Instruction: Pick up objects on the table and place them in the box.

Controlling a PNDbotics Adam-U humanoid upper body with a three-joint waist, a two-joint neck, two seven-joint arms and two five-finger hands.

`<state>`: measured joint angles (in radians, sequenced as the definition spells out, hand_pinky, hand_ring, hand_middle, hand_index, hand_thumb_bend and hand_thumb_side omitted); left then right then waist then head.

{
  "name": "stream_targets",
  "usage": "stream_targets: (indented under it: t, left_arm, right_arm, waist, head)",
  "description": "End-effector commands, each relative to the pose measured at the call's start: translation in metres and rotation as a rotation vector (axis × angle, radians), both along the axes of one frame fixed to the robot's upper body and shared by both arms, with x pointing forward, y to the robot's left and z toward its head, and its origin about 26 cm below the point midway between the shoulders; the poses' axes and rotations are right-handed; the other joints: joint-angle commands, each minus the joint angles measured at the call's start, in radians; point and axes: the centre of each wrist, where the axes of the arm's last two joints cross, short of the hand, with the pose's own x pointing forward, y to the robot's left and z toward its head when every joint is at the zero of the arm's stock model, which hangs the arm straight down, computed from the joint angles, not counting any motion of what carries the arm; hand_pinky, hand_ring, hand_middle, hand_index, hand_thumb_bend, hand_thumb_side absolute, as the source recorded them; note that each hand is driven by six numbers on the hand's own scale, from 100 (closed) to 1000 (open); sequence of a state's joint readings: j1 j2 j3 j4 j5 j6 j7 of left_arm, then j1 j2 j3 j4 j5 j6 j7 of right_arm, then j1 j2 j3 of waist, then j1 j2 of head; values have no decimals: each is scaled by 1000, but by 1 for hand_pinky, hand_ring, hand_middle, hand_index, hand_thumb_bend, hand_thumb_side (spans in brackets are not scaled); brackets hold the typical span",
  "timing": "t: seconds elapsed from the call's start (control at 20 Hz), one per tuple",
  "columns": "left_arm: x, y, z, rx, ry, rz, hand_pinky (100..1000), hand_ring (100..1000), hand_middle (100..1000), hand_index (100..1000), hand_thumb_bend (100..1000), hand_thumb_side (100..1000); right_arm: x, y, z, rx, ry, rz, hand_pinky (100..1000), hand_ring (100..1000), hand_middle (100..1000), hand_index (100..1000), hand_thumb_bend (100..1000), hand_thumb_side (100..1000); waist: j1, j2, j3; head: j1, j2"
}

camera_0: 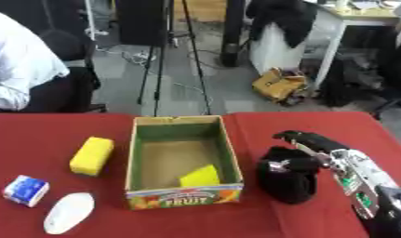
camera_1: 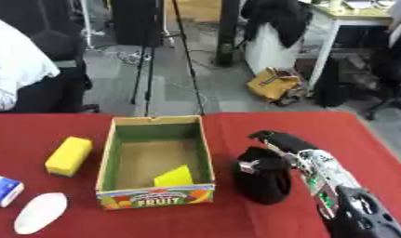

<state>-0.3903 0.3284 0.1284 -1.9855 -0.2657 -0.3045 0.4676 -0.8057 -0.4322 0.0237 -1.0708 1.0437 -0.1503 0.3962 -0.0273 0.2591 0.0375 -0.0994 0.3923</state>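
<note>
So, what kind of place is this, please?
Probably an office or lab used for robot recording. A red-covered table holds a fruit box and a few small props; behind it stand black tripod legs, a white desk and cables on a grey floor.

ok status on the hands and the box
Right hand open at black object beside box. Left hand not in view. Yellow piece already in box. Path clear.

Floor: grey — tripod legs (camera_0: pixel 163 69) standing behind the red table.
Far right: tan bag (camera_0: pixel 281 84) on floor, beside white table (camera_0: pixel 350 23).
</note>
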Motion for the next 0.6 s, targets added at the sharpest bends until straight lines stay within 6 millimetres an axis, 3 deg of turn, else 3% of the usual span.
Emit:
stream_targets:
  t: [0.05, 0.6]
  left_arm:
    - [-2, -1, 8, 12, -26, -11, 938, 894, 817, 795, 100, 870]
    - [-2, -2, 7, 13, -21, -13, 938, 894, 818, 794, 100, 868]
  right_arm:
    - [3, -10, 16, -19, -2, -26, 1000, 1000, 951, 1000, 713, 987]
    - [6, -29, 15, -16, 82, -77, 1000, 1000, 953, 1000, 711, 1000]
  waist:
    - [4, -17, 2]
    - [12, -12, 0]
  head:
    - [0, -11]
    - [-2, -14]
